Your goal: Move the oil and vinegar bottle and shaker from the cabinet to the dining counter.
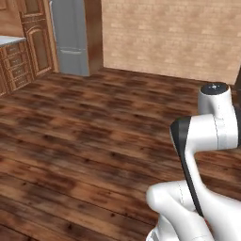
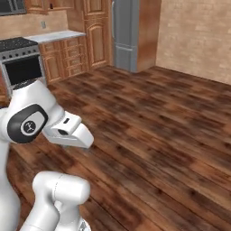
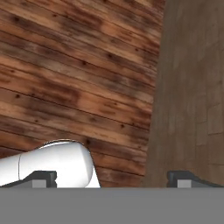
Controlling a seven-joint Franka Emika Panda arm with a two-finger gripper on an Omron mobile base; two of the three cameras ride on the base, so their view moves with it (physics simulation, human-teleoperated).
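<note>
Two dark fingertips (image 3: 43, 178) spread wide, jaws holding nothing, above plank floor (image 3: 78, 78), beside brick wall (image 3: 192, 87)

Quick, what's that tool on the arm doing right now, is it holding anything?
Tool: open wide, holding nothing, above the wooden floor.

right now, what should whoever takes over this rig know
Pincer: open and empty, its two dark tips standing wide apart in the hand view, over dark wooden plank floor beside a brown brick-patterned wall.
Task things: bottle, shaker, wall cabinet and dining counter cannot be placed from these views.
Surroundings: tall grey fridge, low reddish-brown wooden drawers under a short white worktop, black stove, all across the floor from the base.
Done: nothing can be confirmed.
Left: seemingly everything; find the cabinet, fetch both items, carry them to the counter.
</note>
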